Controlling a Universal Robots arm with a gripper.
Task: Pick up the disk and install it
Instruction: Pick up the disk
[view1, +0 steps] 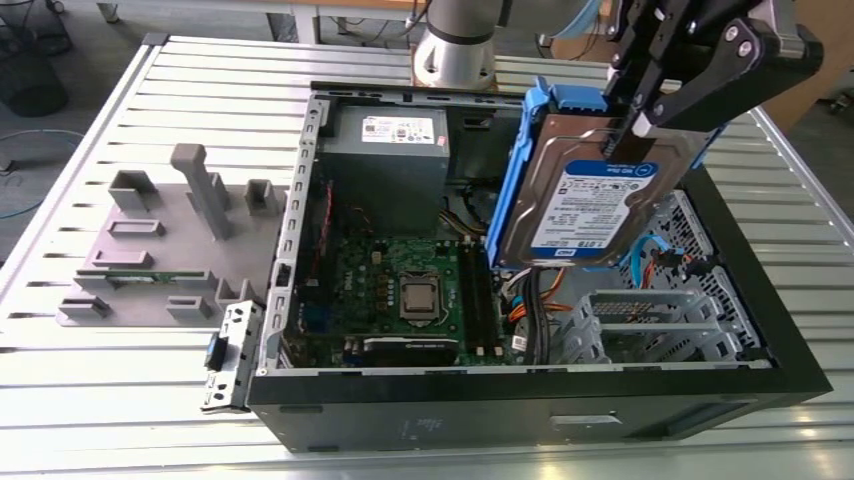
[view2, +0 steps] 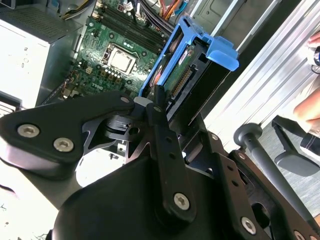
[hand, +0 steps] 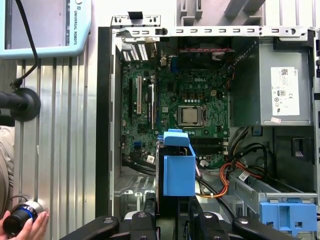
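The disk (view1: 587, 200), a silver-grey hard drive with a white-and-blue label and a blue carrier frame, hangs on edge above the open computer case (view1: 534, 395). My gripper (view1: 638, 125) is shut on its upper edge, black fingers on either side. In the first wrist view the disk (hand: 178, 167) shows end-on as a blue block over the motherboard (hand: 180, 100), with the gripper (hand: 172, 217) gripping it from behind. In the second wrist view the disk (view2: 190, 65) sticks out past the gripper (view2: 162, 107), connector side showing.
Inside the case lie a grey power supply box (view1: 387, 150), orange and black cables (hand: 225, 175) and a metal drive cage (view1: 654, 320). A blue latch handle (hand: 287, 215) sits on the cage. A grey fixture plate (view1: 160, 240) lies beside the case. A person's hand (hand: 20, 220) rests nearby.
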